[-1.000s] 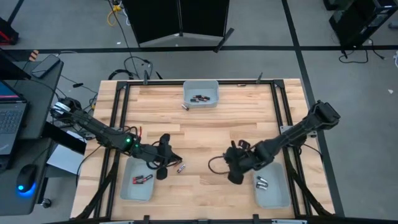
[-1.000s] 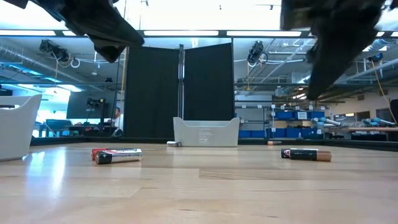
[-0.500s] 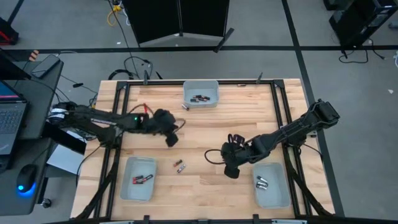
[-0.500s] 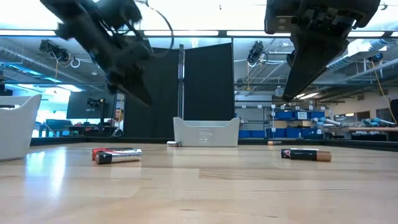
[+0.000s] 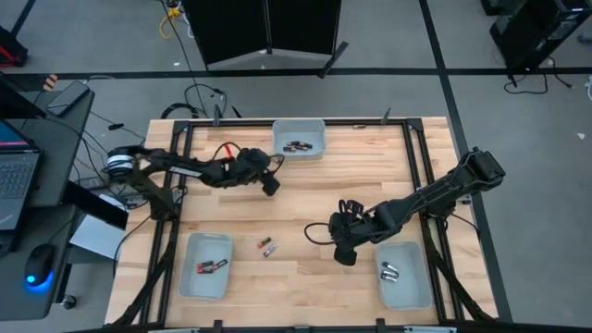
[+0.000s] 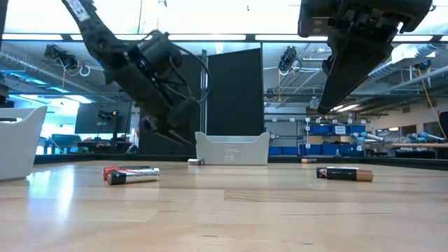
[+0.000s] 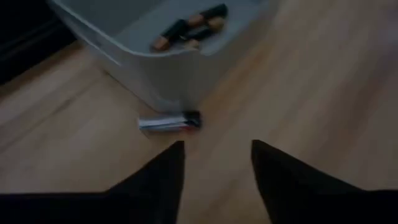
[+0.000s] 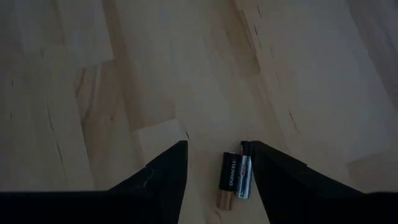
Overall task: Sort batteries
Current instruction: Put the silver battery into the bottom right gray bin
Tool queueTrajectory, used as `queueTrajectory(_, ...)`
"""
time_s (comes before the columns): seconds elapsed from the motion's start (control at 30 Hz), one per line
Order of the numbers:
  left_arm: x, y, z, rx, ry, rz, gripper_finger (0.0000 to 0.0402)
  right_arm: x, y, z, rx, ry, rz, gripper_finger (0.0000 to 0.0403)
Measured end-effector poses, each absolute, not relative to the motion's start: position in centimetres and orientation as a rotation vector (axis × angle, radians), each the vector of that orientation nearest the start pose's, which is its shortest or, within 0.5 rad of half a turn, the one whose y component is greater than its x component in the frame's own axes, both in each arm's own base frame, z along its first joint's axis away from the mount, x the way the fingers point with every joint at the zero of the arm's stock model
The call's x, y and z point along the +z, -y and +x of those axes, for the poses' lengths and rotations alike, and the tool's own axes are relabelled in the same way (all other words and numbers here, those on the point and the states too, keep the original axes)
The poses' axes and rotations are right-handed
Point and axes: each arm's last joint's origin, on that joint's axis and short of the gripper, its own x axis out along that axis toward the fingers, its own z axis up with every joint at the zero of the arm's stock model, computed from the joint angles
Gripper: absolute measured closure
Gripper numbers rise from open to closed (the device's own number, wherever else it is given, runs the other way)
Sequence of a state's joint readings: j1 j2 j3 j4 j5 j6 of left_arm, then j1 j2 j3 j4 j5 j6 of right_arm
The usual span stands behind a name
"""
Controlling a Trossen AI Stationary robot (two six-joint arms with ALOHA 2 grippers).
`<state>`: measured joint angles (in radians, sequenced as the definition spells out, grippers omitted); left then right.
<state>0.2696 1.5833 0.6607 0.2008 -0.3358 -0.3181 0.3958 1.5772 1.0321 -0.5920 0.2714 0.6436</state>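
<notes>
My left gripper [image 7: 214, 146] is open above the wood near the far grey tray [image 5: 299, 139], which holds black batteries [image 7: 189, 28]. A silver-and-red battery [image 7: 169, 122] lies on its side against that tray's near wall, ahead of the fingertips. My right gripper [image 8: 214, 146] is open and hangs well above the table [image 6: 323, 108]. Below it a black battery [image 8: 227, 179] and a silver one [image 8: 245, 177] lie side by side. Two more batteries [image 5: 267, 247] lie loose near the table's middle.
A pale tray [image 5: 205, 266] at the near left holds red batteries. Another tray [image 5: 404, 276] at the near right holds silver ones. Black rails [image 5: 176, 176] frame the wooden top, with bare wood between the two arms.
My left gripper has swung from beside the near left tray toward the table's far edge. It now stands lower, close to the far tray and the battery beside it. The batteries on the table have not moved.
</notes>
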Motion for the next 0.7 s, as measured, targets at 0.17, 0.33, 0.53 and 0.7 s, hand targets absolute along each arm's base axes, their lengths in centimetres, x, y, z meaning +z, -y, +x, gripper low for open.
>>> queueTrajectory(0.17, 12.8, -10.5, 28.0, 0.745, -0.625, -0.292, 0.0141, 20.5, -10.9, 28.2, -0.233, -1.049, 0.208, 0.0218)
queueTrajectory(0.33, 11.5, -11.3, 28.4, 0.751, -0.602, -0.309, 0.0105, 20.5, -11.0, 28.3, -0.231, -1.042, 0.211, 0.0216)
queueTrajectory(0.53, 11.0, -11.6, 29.1, 0.756, -0.602, -0.304, 0.0096, 20.6, -11.0, 28.3, -0.229, -1.036, 0.213, 0.0219)
queueTrajectory(0.7, 10.1, -12.2, 29.6, 0.772, -0.621, -0.306, 0.0096, 20.6, -11.0, 28.4, -0.221, -1.029, 0.208, 0.022)
